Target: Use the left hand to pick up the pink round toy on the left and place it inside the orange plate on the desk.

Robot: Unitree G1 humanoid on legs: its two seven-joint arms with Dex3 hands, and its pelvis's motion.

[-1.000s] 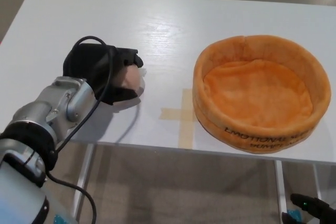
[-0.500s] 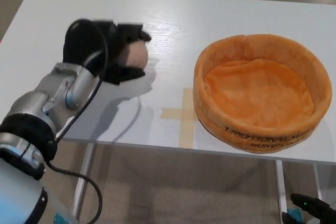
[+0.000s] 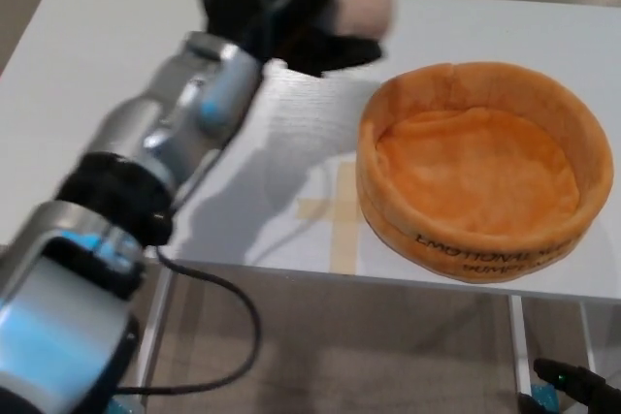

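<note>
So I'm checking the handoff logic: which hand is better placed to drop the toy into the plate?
Left. The left hand already grips the pink round toy beside the orange plate; the right hand hangs below the desk edge.

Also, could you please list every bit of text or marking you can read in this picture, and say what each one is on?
"EMOTIONAL SUPPORT": my best reading of the upper line of black print, upright in the head view, on the front outer wall of the orange plate; the last letters are unclear.
A second line beneath it: too small and blurred to read.
The tan tape cross on the white desk carries no writing.
Nothing else legible.
</note>
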